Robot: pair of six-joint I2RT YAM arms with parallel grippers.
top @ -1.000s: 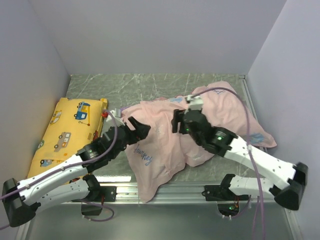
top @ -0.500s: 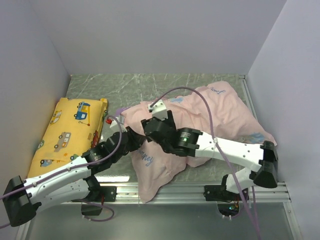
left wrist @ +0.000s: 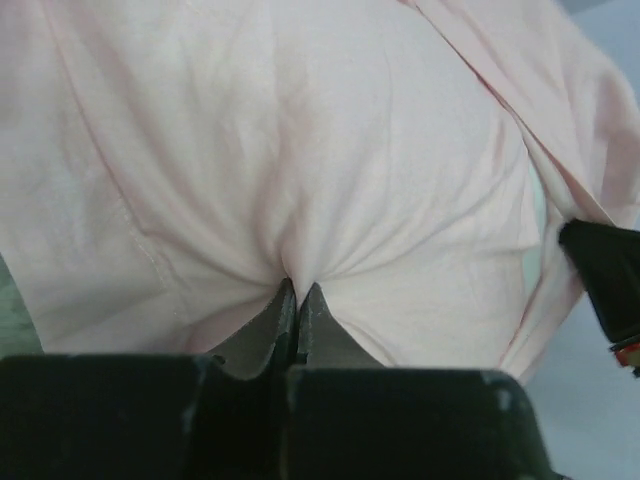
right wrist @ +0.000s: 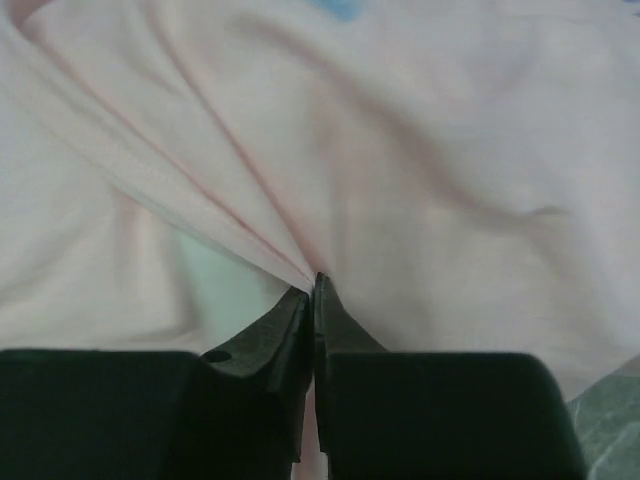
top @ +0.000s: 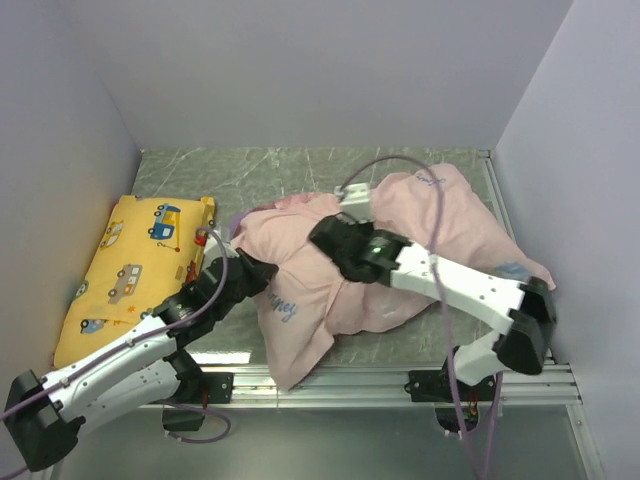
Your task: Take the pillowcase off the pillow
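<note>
Setting: grey-green marble table [top: 250,165] boxed in by pale walls [top: 300,70], with a yellow cushion [top: 130,265] at the left of the top view.
Pillowcase: the pillowcase [top: 465,235] lies pale pink side out, heaped across the centre and right, with one corner hanging over the near edge at bottom centre.
Pillow: you can see only a pale strip of the pillow between the folds; the puffed bulk suggests it sits inside the cloth.
Left claw: the left claw [left wrist: 297,292] is pinched tight on a fold of pillowcase at the heap's left edge.
Right claw: the right claw [right wrist: 312,287] is closed on a pleat near the heap's middle.
Step in hand: both pinches look set, so the pull comes next.
Doing it well: draw your claws apart slowly. Check that each holds cloth only, not stuffing. Pull away from the opening, so the pillow slides out rather than dragging along.
</note>
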